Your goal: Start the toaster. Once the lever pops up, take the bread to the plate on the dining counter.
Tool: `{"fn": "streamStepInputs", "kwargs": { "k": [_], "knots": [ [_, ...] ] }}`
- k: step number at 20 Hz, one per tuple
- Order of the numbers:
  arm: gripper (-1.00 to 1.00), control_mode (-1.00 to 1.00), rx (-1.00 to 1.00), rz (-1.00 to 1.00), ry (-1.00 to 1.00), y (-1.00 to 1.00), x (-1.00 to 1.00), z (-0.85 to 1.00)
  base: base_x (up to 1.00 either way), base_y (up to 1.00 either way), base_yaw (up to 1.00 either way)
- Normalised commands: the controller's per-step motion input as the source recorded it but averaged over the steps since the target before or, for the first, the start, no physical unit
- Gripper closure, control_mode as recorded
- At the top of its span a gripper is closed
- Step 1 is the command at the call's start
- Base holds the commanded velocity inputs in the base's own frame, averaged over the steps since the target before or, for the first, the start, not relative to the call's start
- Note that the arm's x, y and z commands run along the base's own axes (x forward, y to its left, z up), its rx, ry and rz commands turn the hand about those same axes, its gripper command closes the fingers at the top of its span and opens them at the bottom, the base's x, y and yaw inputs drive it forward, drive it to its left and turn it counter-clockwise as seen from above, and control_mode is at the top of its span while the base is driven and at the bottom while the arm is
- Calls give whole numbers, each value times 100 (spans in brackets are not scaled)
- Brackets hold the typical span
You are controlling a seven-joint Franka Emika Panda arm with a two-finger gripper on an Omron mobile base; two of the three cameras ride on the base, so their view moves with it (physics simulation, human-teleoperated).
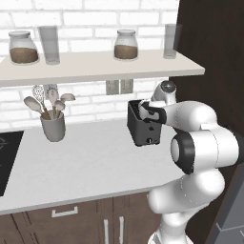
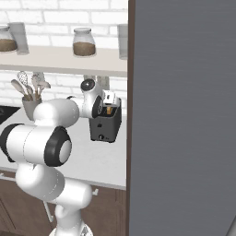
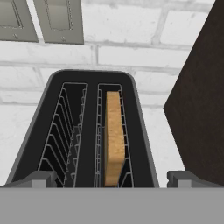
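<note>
The toaster (image 1: 141,131), a small dark box with two slots in its top, stands on the white counter (image 1: 86,162) near the brick wall, just beside the tall dark brown cabinet (image 1: 209,52) at the counter's right end. A small knob sits low on its front face. In the hand view the toaster (image 3: 85,131) is seen from above: its left slot holds bare wire guides, and its right slot holds the bread (image 3: 114,135), a tan slice standing on edge with its upper edge at about the level of the slot's rim.

The white arm reaches forward over the counter, and the gripper (image 1: 143,111) hangs just above the toaster's top. Its fingers are spread wide, the two tips (image 3: 43,178) showing at either side of the toaster in the hand view, and nothing is between them. From the right base view the gripper (image 2: 109,102) sits at the toaster's upper edge, with a sliver of the bread (image 2: 109,110) showing below it.

A long pale shelf (image 1: 95,66) runs along the wall above the counter, carrying jars with brown contents and clear glasses. A grey utensil cup (image 1: 53,125) with spoons and a whisk stands well to the left of the toaster. Two grey wall outlets (image 1: 119,86) sit on the brick just above and behind the toaster.
</note>
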Motion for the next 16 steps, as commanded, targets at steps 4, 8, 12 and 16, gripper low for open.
{"fn": "streamStepInputs", "kwargs": {
  "k": [4, 8, 12, 16],
  "knots": [
    [-100, -100, 0, 0, 0, 0, 0, 0, 0, 0, 0],
    [-100, -100, 0, 0, 0, 0, 0, 0, 0, 0, 0],
    [-100, -100, 0, 0, 0, 0, 0, 0, 0, 0, 0],
    [-100, -100, 0, 0, 0, 0, 0, 0, 0, 0, 0]
  ]
}}
